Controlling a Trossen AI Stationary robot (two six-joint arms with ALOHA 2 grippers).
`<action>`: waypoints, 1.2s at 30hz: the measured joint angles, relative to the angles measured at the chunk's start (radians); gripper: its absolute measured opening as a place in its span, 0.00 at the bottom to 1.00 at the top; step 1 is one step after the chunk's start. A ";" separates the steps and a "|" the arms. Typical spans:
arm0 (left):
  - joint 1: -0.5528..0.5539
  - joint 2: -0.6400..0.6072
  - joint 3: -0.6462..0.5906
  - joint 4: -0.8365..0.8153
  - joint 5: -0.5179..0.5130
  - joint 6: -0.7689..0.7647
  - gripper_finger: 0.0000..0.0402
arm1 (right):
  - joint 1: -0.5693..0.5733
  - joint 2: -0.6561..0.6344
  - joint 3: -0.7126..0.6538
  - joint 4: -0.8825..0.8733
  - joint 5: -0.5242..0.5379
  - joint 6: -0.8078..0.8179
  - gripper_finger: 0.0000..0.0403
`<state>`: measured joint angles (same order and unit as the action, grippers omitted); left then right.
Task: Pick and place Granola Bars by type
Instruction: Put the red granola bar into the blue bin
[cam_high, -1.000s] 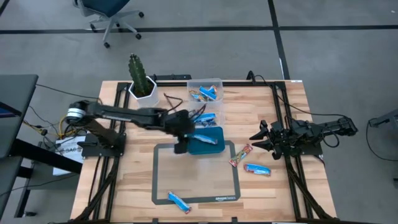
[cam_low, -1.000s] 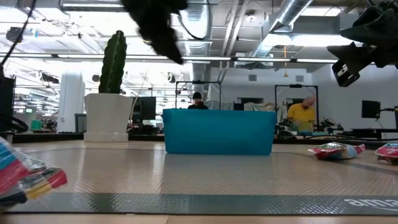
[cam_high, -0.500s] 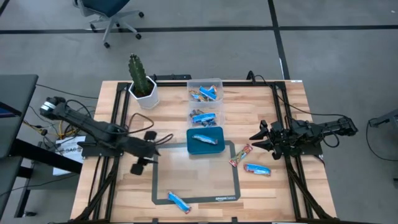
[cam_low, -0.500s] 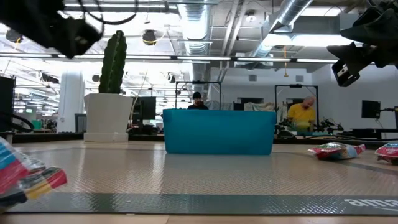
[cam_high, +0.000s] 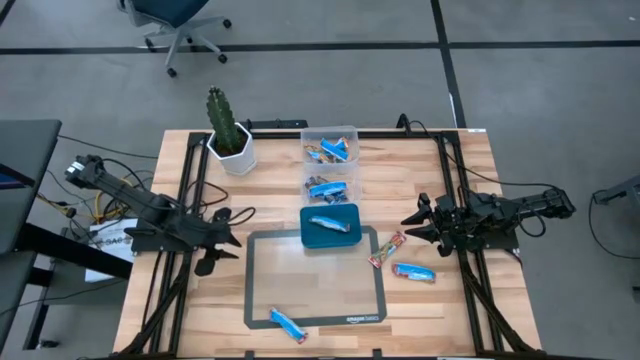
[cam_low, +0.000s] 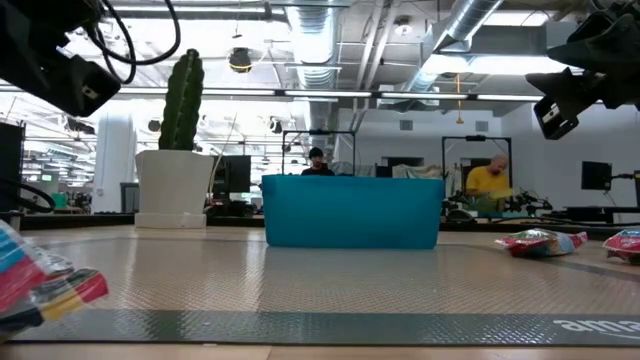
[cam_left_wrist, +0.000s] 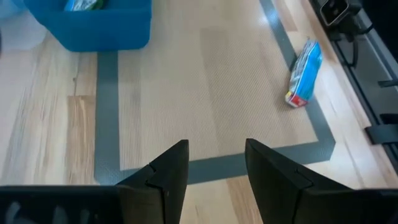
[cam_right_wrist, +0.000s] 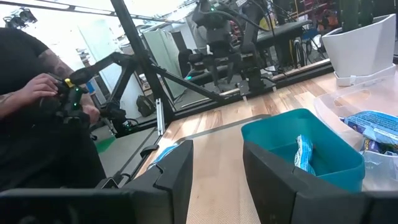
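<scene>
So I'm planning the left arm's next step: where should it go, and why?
Probably toward the blue wrapped bar lying loose at the grey mat's near edge: the left gripper sits open, empty and closest, while the teal tray holds only one bar.

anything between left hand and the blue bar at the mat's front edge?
Nothing. In the high view, only bare mat and wood lie between the left hand and the blue bar; the left wrist view agrees.
</scene>
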<state>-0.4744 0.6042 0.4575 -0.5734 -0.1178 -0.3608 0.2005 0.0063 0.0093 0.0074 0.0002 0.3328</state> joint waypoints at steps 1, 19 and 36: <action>0.000 0.000 0.003 0.002 0.000 0.001 0.38 | 0.000 0.000 0.000 0.000 0.000 0.000 0.33; -0.125 0.549 0.321 -0.019 -0.055 0.232 0.38 | 0.000 0.000 0.000 0.000 0.000 0.000 0.33; -0.227 1.021 0.674 -0.010 -0.070 0.290 0.38 | 0.000 0.000 0.000 0.000 0.000 0.000 0.33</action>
<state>-0.7013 1.6252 1.1320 -0.5831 -0.1875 -0.0704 0.2006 0.0061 0.0092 0.0073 0.0002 0.3328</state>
